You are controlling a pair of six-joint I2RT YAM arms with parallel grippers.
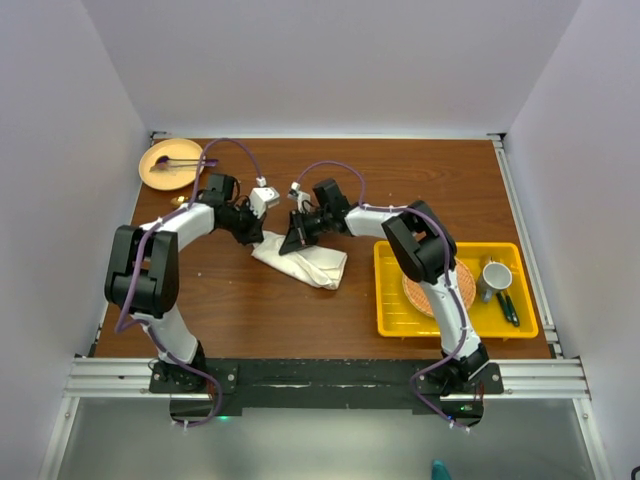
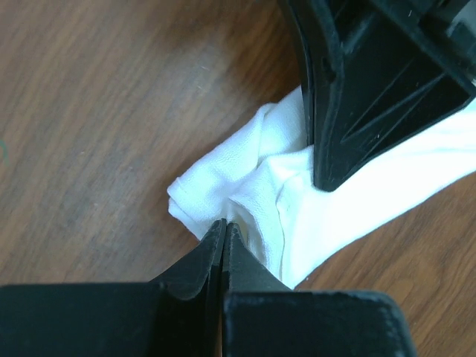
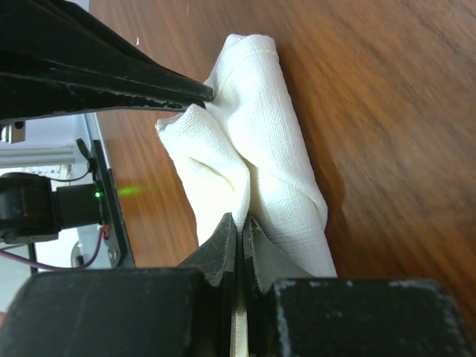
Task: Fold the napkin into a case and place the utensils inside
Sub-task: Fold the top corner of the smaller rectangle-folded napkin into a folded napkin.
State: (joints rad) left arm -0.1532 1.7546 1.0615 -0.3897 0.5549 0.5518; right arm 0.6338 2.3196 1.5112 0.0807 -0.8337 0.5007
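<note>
The cream-white napkin [image 1: 312,266] lies bunched in a narrow folded bundle on the brown table, between the two arms. My left gripper [image 1: 262,237] is shut on a pinch of cloth at the bundle's left end; the left wrist view shows its jaws [image 2: 224,224] closed on a fold of the napkin [image 2: 245,175]. My right gripper [image 1: 293,244] is shut on the napkin close beside it; the right wrist view shows its jaws [image 3: 242,220] pinching a ridge of the napkin [image 3: 264,149]. A small gold-coloured glint [image 1: 179,201] lies below the plate, too small to identify.
A tan plate [image 1: 160,172] with a purple utensil [image 1: 181,160] sits at the far left. A yellow tray [image 1: 392,300] at the right holds a round woven orange mat [image 1: 425,295], a grey cup [image 1: 496,276] and dark green-handled utensils [image 1: 508,307].
</note>
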